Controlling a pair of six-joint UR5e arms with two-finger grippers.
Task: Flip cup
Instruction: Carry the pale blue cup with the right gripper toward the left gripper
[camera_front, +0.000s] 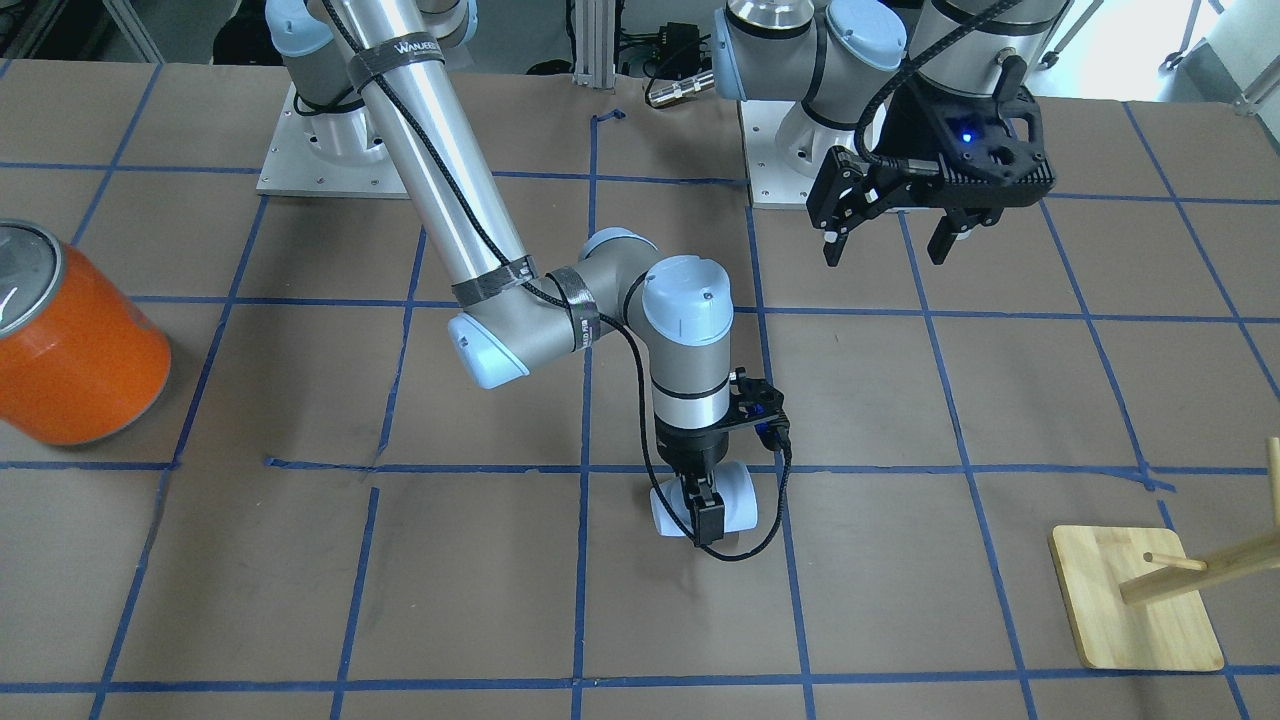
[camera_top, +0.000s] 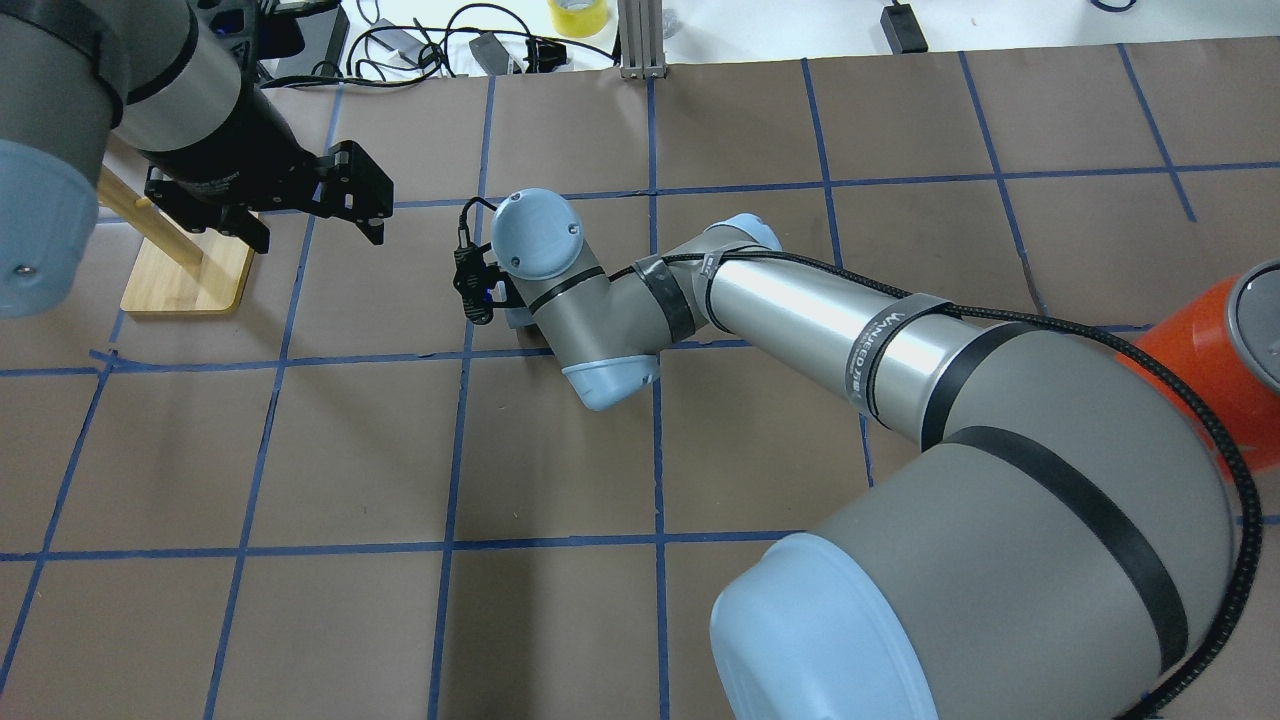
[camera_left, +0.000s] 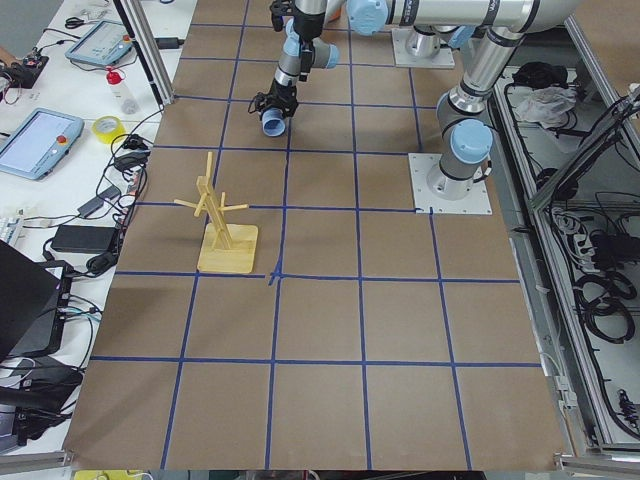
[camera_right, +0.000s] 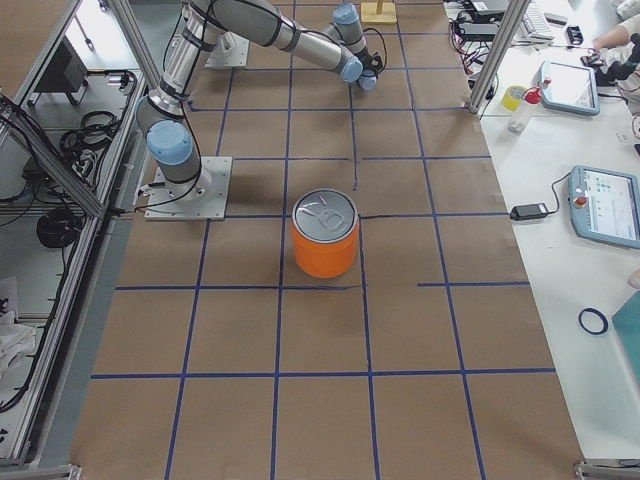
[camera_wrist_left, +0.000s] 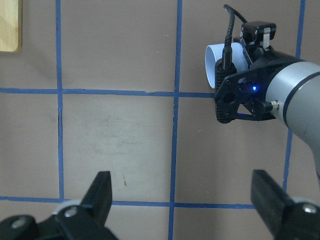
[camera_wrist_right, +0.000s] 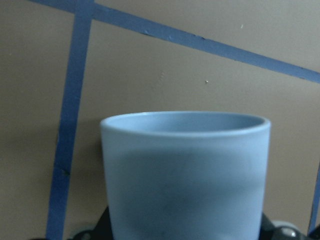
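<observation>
The pale blue-white cup (camera_front: 742, 498) lies sideways low over the table near the middle, between the fingers of my right gripper (camera_front: 706, 515). The right gripper points down and is shut on the cup. The cup fills the lower half of the right wrist view (camera_wrist_right: 185, 175), opening tipped toward the camera. It also shows in the left wrist view (camera_wrist_left: 214, 59) and small in the exterior left view (camera_left: 273, 125). In the overhead view the right wrist hides it. My left gripper (camera_front: 886, 242) hangs open and empty above the table near its base, apart from the cup; it also shows in the left wrist view (camera_wrist_left: 185, 200).
A large orange can (camera_front: 75, 350) with a silver top stands on the robot's right side of the table. A wooden peg stand (camera_front: 1135, 610) stands on the robot's left side, near the left gripper (camera_top: 315, 235). Blue tape lines grid the brown table.
</observation>
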